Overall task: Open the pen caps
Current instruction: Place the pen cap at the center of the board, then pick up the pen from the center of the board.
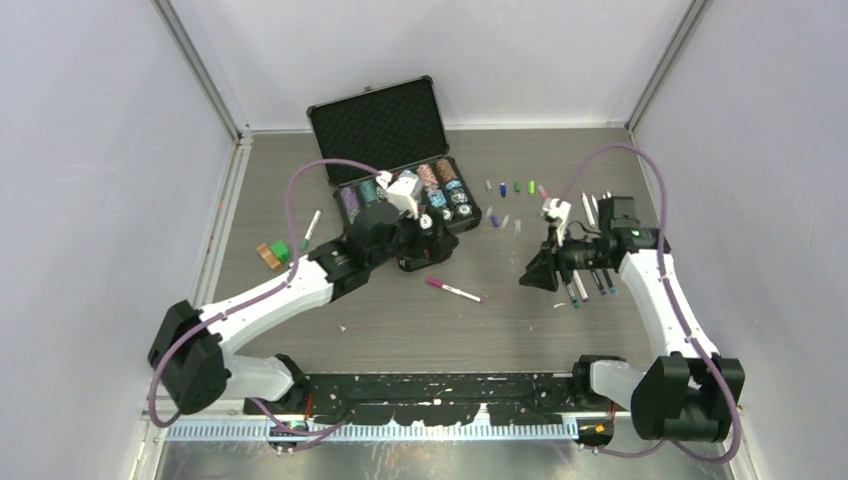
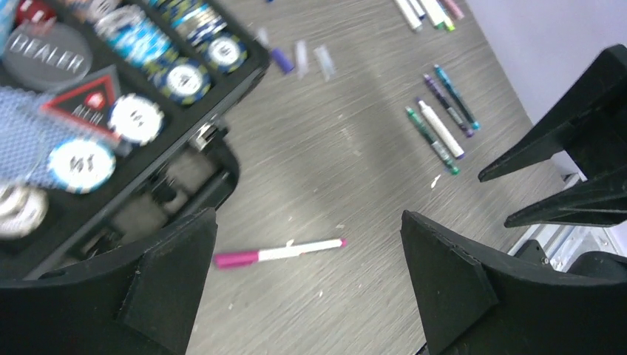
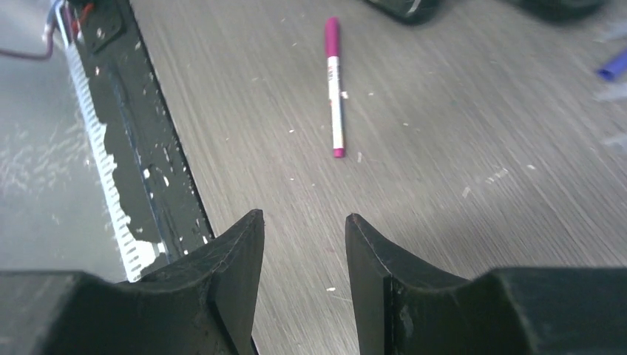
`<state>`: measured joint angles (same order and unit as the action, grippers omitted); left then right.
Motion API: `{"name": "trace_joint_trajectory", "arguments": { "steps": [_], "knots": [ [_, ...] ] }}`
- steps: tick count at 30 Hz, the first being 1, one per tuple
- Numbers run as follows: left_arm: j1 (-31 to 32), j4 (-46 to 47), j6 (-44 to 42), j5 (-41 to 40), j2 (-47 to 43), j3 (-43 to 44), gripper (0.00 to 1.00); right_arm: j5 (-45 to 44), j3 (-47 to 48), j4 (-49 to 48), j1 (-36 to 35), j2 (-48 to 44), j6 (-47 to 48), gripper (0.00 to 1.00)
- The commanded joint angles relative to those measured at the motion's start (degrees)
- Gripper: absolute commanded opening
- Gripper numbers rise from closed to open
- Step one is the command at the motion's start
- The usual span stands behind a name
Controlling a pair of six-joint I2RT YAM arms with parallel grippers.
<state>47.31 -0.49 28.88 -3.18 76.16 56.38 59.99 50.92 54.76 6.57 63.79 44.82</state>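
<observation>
**Both end effectors empty, 1 magenta pen between them**

The black hard case (image 1: 352,128) stood open at the far side of the worktop (image 1: 400,330), its foam-lined lid tilted back. Its tray held poker chips (image 2: 81,164) packed in rows, blue-and-white ones nearest my left wrist camera, with 1 grey dealer button (image 2: 48,48) among them. No pen or cap was in the case that I could see.

I counted 1 magenta pen (image 1: 455,290) lying alone on the worktop, its long magenta cap on. A group of 4 pens (image 2: 442,129) lay side by side just beside my right arm, a few more lay beyond them, too crowded to count, and 1 pen lay apart on the left. The loose pen caps (image 1: 517,186) lay right of the case: 5 in the far row, and about 4 paler ones nearer, too small to be sure of.

My left end effector (image 1: 425,252) hung at the case's near edge with its jaws spread wide and nothing in them; the magenta pen lay just in front of its fingers (image 2: 170,288), not touching them. My right end effector (image 1: 540,272) had its jaws partly apart, gripping nothing, and the same pen lay ahead of it, well clear of the fingertips (image 3: 248,237).
</observation>
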Motion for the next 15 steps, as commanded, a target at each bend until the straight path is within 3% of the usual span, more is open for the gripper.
{"name": "trace_joint_trajectory", "arguments": {
  "steps": [1, 3, 10, 15],
  "knots": [
    [-4.3, 4.8, 5.9, 2.9, -9.4, -8.5, 0.99, -8.7, -0.1, -7.1, -11.0, 2.2, -3.5, 0.50],
    [-5.6, 5.4, 7.7, 4.7, -13.3, -12.5, 1.00, -16.2, 0.3, -11.4, -16.8, 3.4, -9.7, 0.50],
    [-6.5, 3.6, 14.1, 3.6, -26.7, -24.6, 1.00, -33.0, 6.4, -12.2, -33.3, 14.6, -15.0, 0.50],
    [-6.5, 4.0, 21.9, -0.1, -35.3, -32.8, 1.00, -42.6, 6.2, -21.3, -44.4, 20.2, -22.8, 0.49]
  ]
}}
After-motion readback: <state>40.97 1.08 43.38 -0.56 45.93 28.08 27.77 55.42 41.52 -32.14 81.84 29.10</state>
